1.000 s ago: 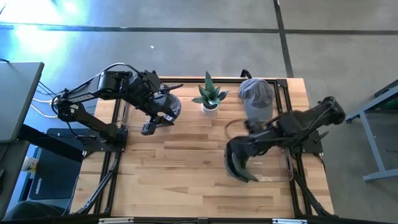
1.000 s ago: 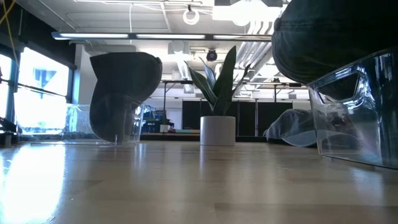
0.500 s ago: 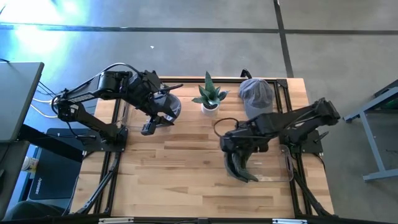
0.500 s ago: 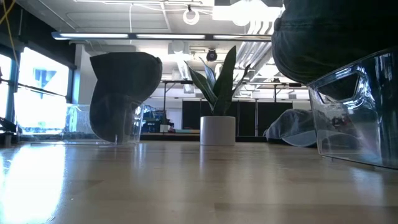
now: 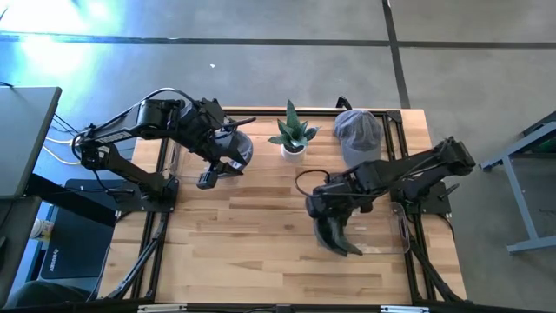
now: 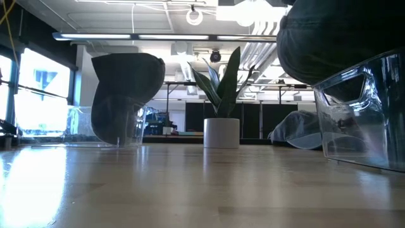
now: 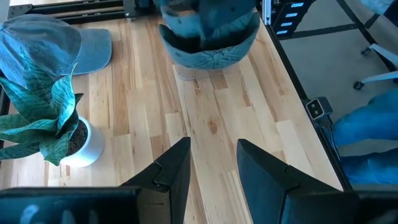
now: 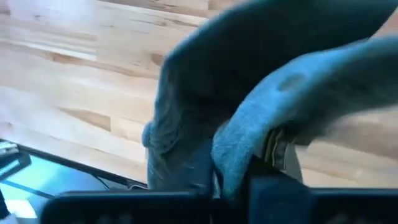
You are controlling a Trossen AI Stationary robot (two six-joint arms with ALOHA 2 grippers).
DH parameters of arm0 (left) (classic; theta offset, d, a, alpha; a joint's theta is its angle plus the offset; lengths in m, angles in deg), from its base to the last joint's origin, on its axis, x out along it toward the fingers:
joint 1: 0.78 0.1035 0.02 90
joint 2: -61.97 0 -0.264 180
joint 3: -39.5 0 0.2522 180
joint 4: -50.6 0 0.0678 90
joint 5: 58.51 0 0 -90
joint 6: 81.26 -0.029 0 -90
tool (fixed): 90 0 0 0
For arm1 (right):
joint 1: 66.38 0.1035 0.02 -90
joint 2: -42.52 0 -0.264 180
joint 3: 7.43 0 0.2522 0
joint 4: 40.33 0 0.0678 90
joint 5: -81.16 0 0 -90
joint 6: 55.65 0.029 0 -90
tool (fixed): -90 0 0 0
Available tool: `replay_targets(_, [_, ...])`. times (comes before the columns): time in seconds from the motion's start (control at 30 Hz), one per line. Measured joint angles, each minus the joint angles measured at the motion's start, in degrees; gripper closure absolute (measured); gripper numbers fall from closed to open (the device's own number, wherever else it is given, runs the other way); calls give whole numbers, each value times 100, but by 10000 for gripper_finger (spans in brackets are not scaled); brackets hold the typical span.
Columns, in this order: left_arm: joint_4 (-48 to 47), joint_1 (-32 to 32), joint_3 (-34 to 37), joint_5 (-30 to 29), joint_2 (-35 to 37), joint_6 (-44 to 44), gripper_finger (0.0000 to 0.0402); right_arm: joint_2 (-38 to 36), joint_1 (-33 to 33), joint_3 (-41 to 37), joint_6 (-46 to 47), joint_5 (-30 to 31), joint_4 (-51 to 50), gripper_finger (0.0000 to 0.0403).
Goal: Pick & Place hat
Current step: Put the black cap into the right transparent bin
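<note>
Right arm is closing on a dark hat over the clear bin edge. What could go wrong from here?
1. The dark hat rests under the closing right gripper, draped over the clear bin's edge; it may snag or land outside.
2. The potted plant stands close by; a wide swing could tip it.

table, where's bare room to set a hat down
The table's near half is bare wood, from the left edge across to the clear bin. The far edge is crowded: left gripper, plant, grey hat; right of centre, the right gripper is closing on a dark hat.

Potted plant (image 6: 221, 123) centre, dark hat (image 6: 123, 95) left
</note>
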Motion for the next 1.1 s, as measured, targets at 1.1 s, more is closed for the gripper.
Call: replay_targets(1.1, [0, -1, 0, -4, 2, 6, 276, -30, -13, -490, -2277, -280, 1287, 284])
